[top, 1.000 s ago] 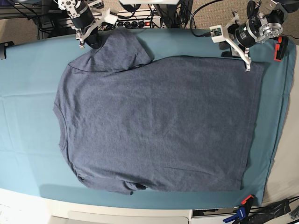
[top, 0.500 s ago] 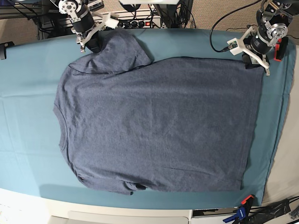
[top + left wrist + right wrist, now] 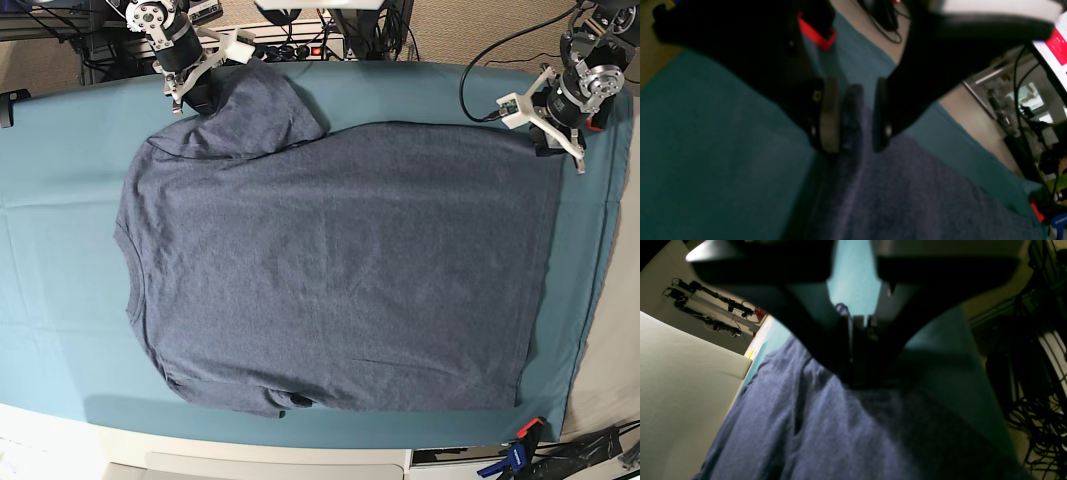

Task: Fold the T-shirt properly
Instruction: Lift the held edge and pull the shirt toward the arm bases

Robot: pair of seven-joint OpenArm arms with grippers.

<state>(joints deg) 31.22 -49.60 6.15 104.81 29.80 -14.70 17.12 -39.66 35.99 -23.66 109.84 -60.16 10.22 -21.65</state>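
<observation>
The heathered blue-grey cotton T-shirt (image 3: 330, 270) looks light and floppy; right gripper (image 3: 855, 340) pinches its far sleeve, left gripper (image 3: 851, 116) straddles the hem corner, jaws apart

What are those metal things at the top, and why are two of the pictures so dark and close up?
Those are two robot arms, each ending in a gripper, a pinching claw. One picture looks down from above. It shows a blue-grey T-shirt spread flat on a teal cloth. The two dark pictures come from small cameras on the arms' wrists, so the claws fill the view. The right gripper is pinched shut on the sleeve of the T-shirt. The left gripper sits at the shirt's bottom corner with a fold of fabric between its fingers; there is a gap, so it has not squeezed shut yet.
</observation>
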